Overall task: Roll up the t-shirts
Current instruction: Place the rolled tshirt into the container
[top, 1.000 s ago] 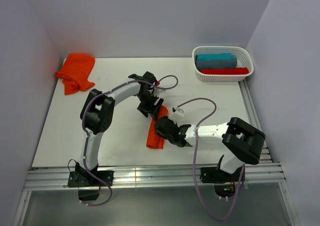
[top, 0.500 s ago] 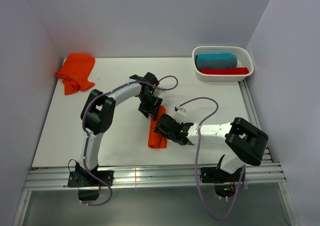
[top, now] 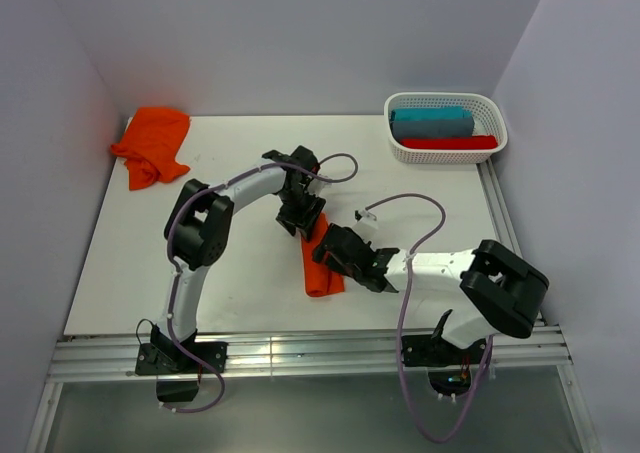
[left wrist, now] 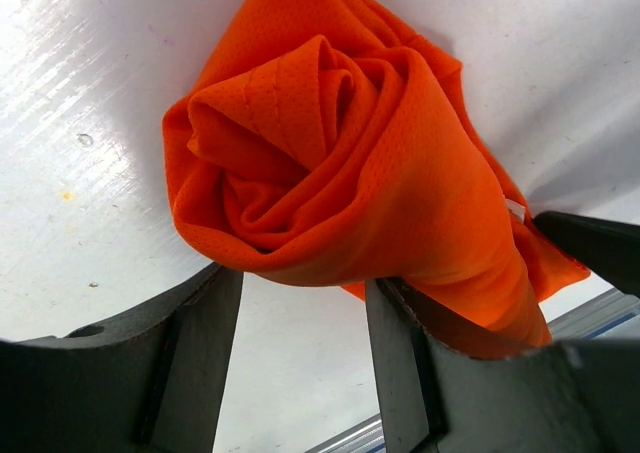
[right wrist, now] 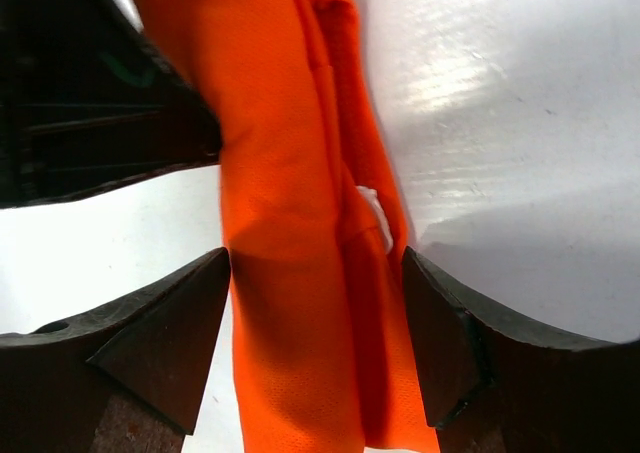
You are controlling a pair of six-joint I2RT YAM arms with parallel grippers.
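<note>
Mid-table (top: pixel 240 283): rolled shirt (top: pixel 322 271), orange, tightly wound. Lies lengthwise far to near, near end tilted slightly right.

At its far end: left claw (left wrist: pixel 302 281). Fingers (left wrist: pixel 190 363) parted, bare table between them, tips against the spiral end of the roll. Cannot tell whether pinching fabric or only touching.

Just near of that: right claw (right wrist: pixel 315 263). Released, spread wide, straddles the roll with a finger (right wrist: pixel 160 343) at each side; fabric looks unsqueezed.

Far left corner: loose shirt (top: pixel 152 145), orange, crumpled, well apart from both claws.

Far right corner: white basket (top: pixel 420 155). Holds a teal roll, a grey roll and a red roll (top: pixel 447 142) side by side.
</note>
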